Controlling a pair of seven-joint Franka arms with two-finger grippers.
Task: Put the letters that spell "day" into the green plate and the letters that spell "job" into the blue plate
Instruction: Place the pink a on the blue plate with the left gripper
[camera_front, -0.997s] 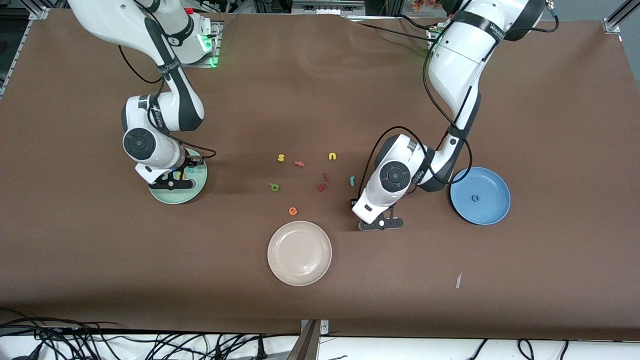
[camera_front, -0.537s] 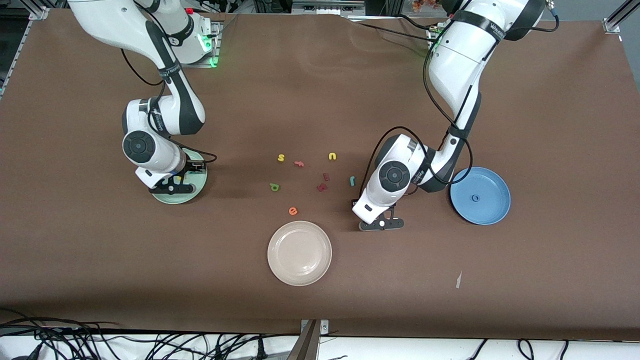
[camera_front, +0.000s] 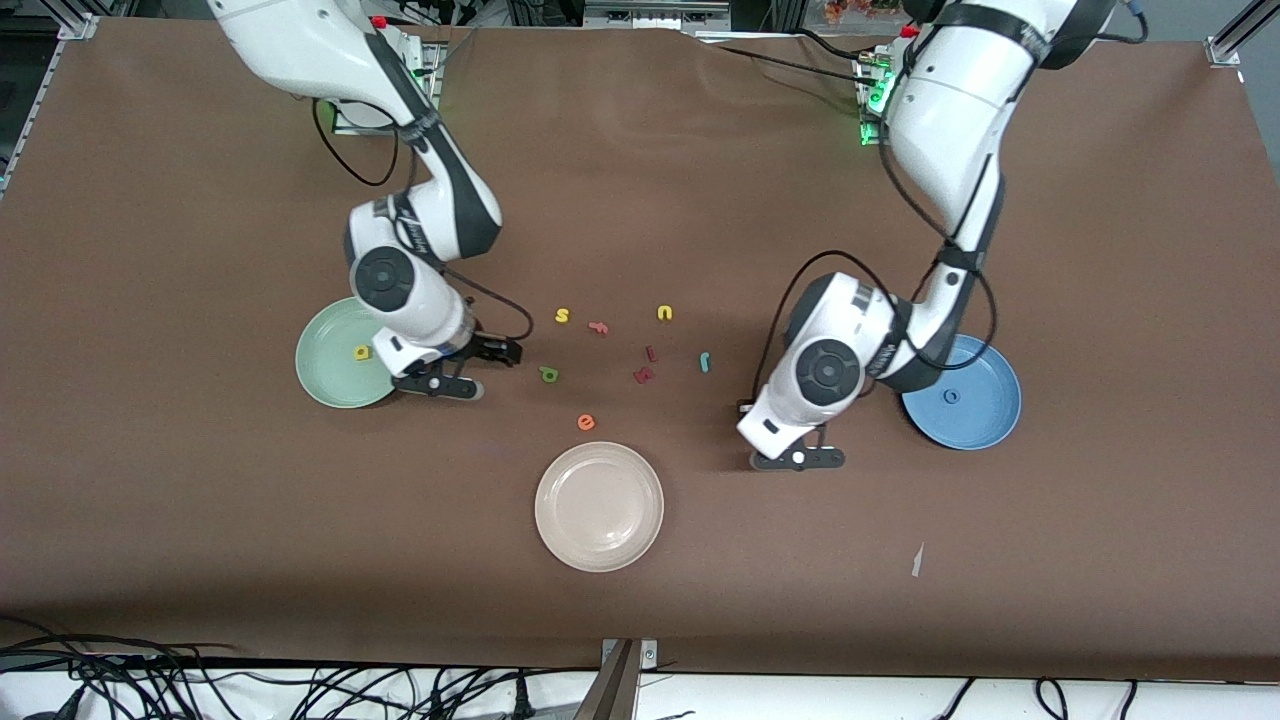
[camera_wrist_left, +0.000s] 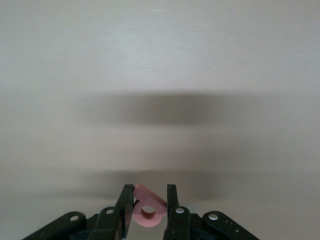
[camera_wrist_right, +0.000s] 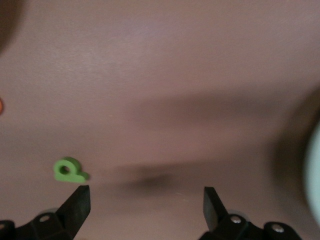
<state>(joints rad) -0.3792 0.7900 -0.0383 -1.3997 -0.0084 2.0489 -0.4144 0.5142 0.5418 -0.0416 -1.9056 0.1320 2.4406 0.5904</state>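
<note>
Green plate (camera_front: 330, 372) holds the yellow "d" (camera_front: 362, 352); blue plate (camera_front: 975, 405) holds the blue "o" (camera_front: 951, 396). Left pincer (camera_wrist_left: 150, 212), over bare worktop (camera_front: 1000, 550) beside the blue plate, is clamped on the salmon "b" (camera_wrist_left: 148, 212). Right pincer (camera_wrist_right: 146, 201) gapes wide and empty by the green "a" (camera_front: 548, 374); teal "j" (camera_front: 704, 362) lies loose, "y" unseen; no legible writing.

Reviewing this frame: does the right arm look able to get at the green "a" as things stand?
Probably yes. The right gripper is open and empty, beside the green plate, and the green "a" lies on bare table nearby with nothing between them.
</note>
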